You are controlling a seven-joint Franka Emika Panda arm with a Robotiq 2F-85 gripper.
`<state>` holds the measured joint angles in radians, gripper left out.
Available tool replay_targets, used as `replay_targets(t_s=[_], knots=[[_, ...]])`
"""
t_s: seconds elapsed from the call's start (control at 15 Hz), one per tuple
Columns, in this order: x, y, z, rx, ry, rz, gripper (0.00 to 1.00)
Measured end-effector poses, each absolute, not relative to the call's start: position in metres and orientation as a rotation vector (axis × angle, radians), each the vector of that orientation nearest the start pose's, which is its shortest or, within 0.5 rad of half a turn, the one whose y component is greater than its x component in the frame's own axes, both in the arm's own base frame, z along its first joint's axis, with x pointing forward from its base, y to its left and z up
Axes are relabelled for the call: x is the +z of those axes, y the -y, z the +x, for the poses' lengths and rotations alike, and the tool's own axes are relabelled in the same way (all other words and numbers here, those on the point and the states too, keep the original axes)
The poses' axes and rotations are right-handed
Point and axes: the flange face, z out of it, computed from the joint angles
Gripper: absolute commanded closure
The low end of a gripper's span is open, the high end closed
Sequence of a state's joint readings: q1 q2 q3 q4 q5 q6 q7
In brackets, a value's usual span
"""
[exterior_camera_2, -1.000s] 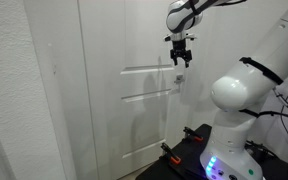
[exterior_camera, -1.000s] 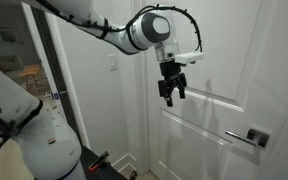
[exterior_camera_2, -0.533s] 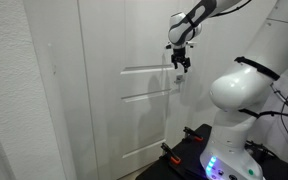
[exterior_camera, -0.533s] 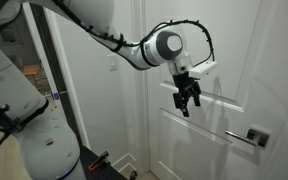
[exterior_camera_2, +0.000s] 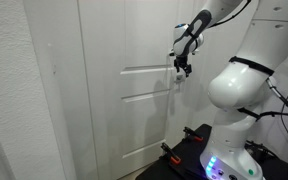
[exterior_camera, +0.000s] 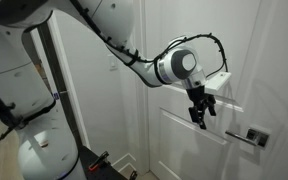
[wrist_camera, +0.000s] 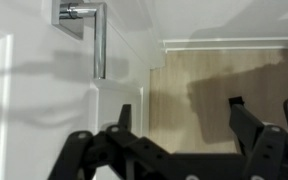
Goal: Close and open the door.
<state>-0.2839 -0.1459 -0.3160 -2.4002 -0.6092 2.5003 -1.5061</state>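
The tall white panelled door (exterior_camera: 254, 60) fills the right of an exterior view and shows as a panelled white surface (exterior_camera_2: 114, 60) in the other one. Its silver lever handle (exterior_camera: 242, 136) sits on a square plate at the right; in the wrist view the handle (wrist_camera: 97, 40) is at the top left. My gripper (exterior_camera: 200, 112) hangs just in front of the door face, left of the handle and slightly above it, not touching it. It also shows near the door edge (exterior_camera_2: 183, 67). Its fingers (wrist_camera: 179, 125) are spread apart and empty.
A plain white wall with a light switch (exterior_camera: 111, 66) stands left of the door. My white arm base (exterior_camera_2: 220, 160) and its stand (exterior_camera_2: 219, 160) fill the right side. Wooden floor (wrist_camera: 224, 80) lies below the door. A dark opening (exterior_camera: 49, 70) lies at the left.
My gripper has moved along the door face toward the lever handle and a little lower. It has stayed open. The door has not visibly moved.
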Motion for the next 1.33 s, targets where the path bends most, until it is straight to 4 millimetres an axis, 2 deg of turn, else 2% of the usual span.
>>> replay_targets(t_s=[0.6, 1.33], knots=[[0.369, 0.304, 0.410, 0.327, 2.136, -2.893, 0.00], [0.323, 0.322, 0.408, 0.301, 2.093, -3.026, 0.00]])
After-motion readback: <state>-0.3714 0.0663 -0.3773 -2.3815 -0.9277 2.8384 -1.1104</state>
